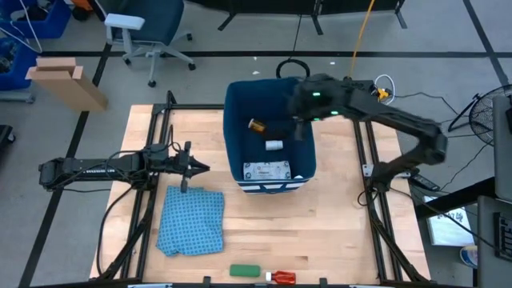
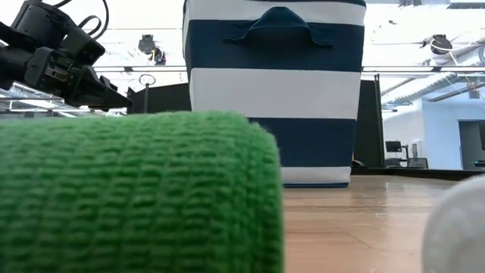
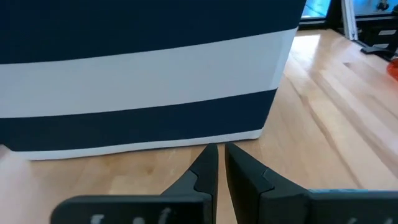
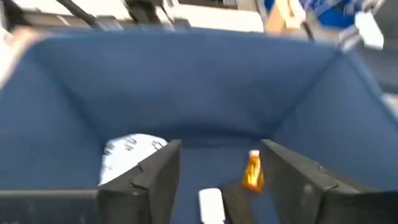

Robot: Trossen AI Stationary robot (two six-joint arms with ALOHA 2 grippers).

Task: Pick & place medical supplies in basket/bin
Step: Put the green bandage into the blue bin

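Right end effector (image 4: pixel 221 180): fingers apart, empty, over the bin's (image 1: pixel 237 128) inside.
Left end effector (image 1: pixel 189 167): fingers together, beside the bin's left wall, above the blue patterned cloth (image 1: pixel 190 222).
Near tabletop edge: green roll (image 1: pixel 245 271) and red tube (image 1: pixel 282 278), both lengthwise along the edge; the roll blocks much of the low view.
Bin contents: white printed packet (image 1: pixel 268 170), white oblong (image 1: pixel 274 146), orange bottle (image 1: pixel 256 126).

1. The left arm is stretched across the left side of the surface, held level and low.
2. The left gripper (image 1: pixel 190 167) is pointed toward the middle, its 2 fingers (image 3: pixel 205 171) brought nearly together with only a slim gap.
3. The right arm is bent at the elbow and reached inward from the right.
4. The right gripper (image 4: pixel 221 180) is held with its fingers (image 4: pixel 155 171) spread wide, nothing gripped between them.
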